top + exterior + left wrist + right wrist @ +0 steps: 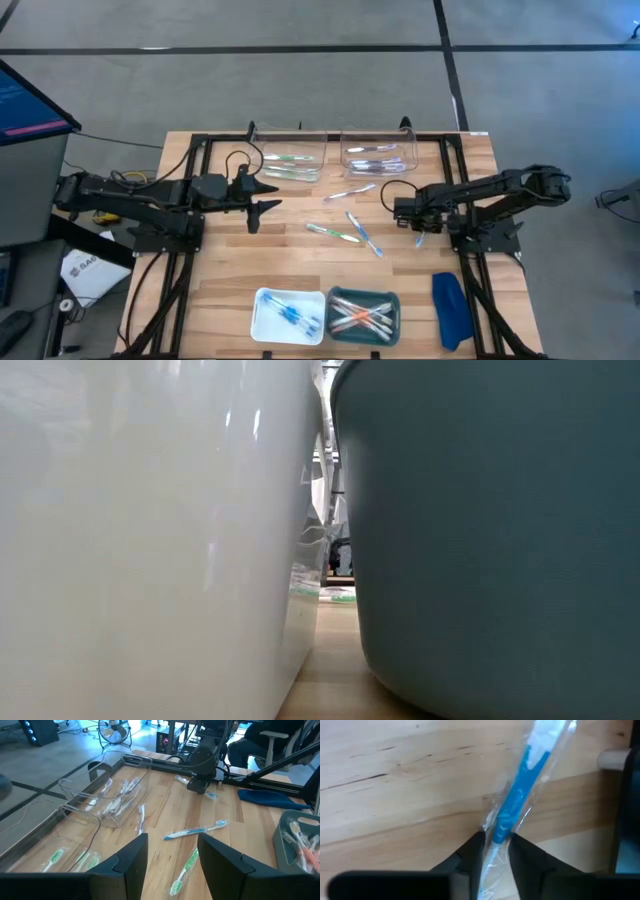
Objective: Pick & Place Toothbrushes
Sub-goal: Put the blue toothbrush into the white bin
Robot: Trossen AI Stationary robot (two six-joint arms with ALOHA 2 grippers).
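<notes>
A: What do we lose here? In the low view the white tub [140, 540] and the teal tub [500, 530] fill almost everything; we see only a narrow strip of table [325, 660] between them, with a bit of green on the wood far back.

B: And in the right wrist view we cannot see the whole blue toothbrush [517, 802]; its clear wrapper runs out of frame at both ends.

A: We do see the right gripper [495, 851] with its fingers drawn narrow against that wrapped blue toothbrush, which lies flat on the wood.

B: From above, that gripper [420, 236] sits well behind the teal tub [364, 312], near the table's right frame rail.

A: Open wood lies between the teal tub and the loose toothbrushes [348, 232] behind it. A dark-blue oblong object [450, 308] lies just right of the tub.

B: The left gripper [170, 851] hovers with its fingers apart, holding nothing, far to the tub's left and back.

A: The toothbrushes look thin, blue or green with white, in clear wrap. Pink and white ones lie crossed inside the teal tub, blue ones in the white tub [288, 315], more in two clear trays [335, 155] at the back edge.
</notes>
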